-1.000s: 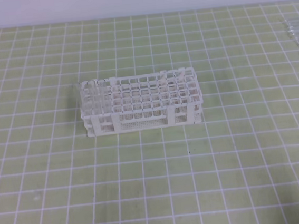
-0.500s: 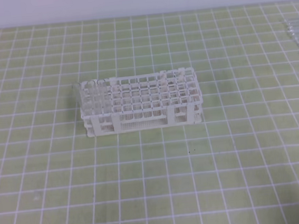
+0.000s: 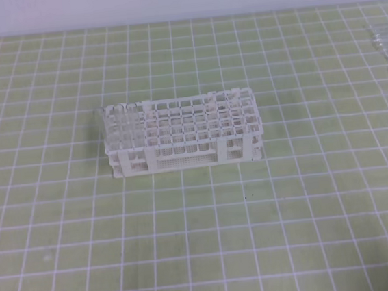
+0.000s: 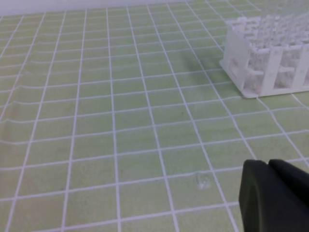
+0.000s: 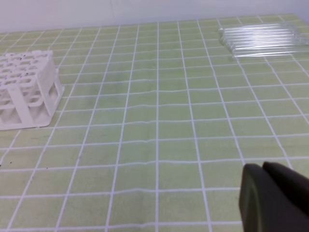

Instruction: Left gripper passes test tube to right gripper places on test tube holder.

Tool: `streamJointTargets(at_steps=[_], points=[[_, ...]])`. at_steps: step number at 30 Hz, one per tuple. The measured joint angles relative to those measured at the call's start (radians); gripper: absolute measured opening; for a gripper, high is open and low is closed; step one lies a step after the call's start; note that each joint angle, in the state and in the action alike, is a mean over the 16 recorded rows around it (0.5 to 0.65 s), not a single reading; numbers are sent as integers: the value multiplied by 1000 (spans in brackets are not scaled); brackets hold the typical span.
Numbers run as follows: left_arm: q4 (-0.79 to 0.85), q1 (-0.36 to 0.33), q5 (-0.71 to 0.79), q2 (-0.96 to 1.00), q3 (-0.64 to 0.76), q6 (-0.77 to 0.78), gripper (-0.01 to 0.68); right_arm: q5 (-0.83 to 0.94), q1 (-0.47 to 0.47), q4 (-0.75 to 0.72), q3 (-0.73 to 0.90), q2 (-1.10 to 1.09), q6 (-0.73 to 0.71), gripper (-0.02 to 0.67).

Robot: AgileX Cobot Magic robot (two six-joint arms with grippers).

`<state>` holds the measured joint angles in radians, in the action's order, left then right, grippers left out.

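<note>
Right wrist alone: loose test tubes (image 5: 260,39) beyond test tube holder (image 5: 26,89); fingers' state indiscernible.

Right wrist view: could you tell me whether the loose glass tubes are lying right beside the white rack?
No, the glass tubes lie at the far right, well apart from the rack at the left.

Each wrist view shows a matte black, rounded claw (image 4: 275,198) (image 5: 273,198) corner.

Lab bench, green grid mat (image 3: 189,242), white test tube holder (image 3: 181,133), glass tubes (image 5: 260,38) lying together
</note>
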<state>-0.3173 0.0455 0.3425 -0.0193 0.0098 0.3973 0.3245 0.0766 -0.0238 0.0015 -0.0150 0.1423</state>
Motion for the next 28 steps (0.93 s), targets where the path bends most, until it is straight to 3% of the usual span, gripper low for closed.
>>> streamJointTargets(at_steps=[28], points=[[-2, 0, -4, -2, 4, -1, 0, -1, 0, 0, 0, 1, 0, -2]])
